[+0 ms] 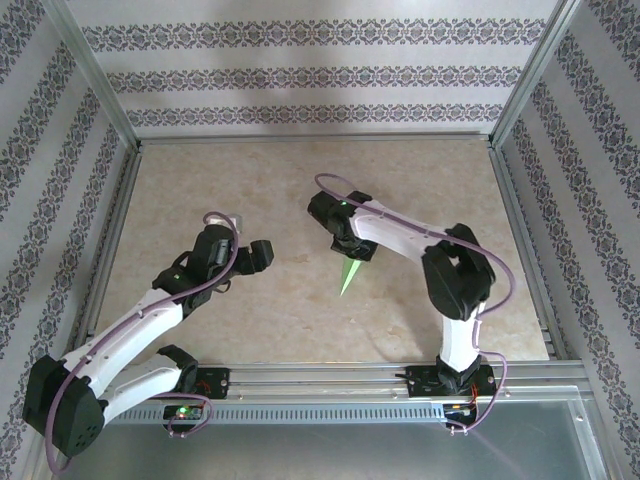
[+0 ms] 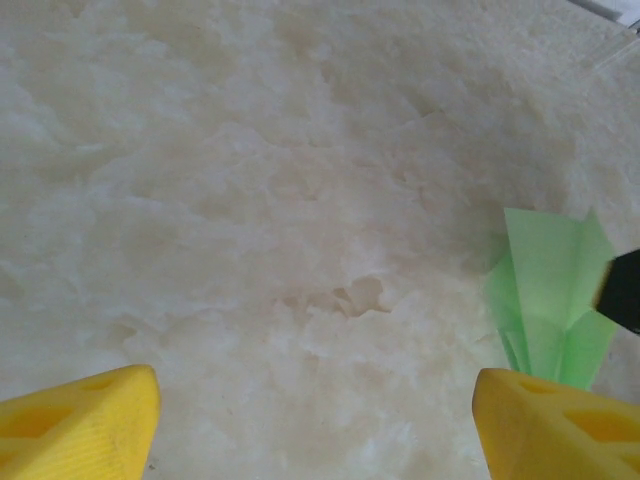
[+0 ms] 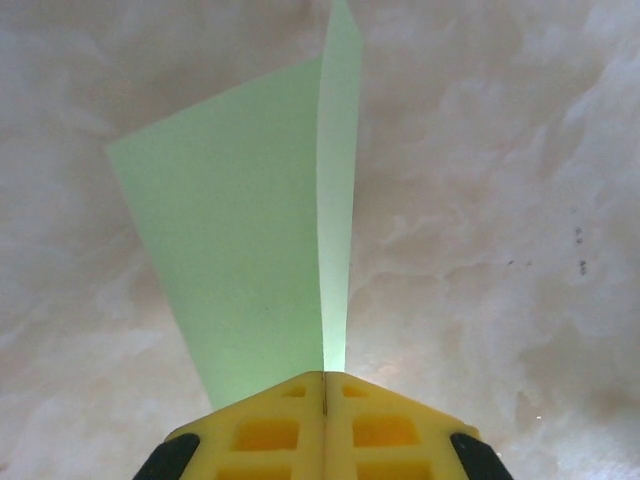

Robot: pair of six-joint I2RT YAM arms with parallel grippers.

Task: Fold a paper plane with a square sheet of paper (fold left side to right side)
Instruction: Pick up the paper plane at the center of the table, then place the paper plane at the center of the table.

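Jaws of the right gripper (image 3: pixel 325 385) are pressed fully together on the centre crease of the slim, light green folded paper plane (image 3: pixel 240 230), one wing spreading to the side. The plane is near the table's middle, its pointed tip toward the arm bases. Well to its left, the left gripper (image 2: pixel 318 425) hangs wide open and empty over the beige marbled tabletop (image 1: pixel 200 190).
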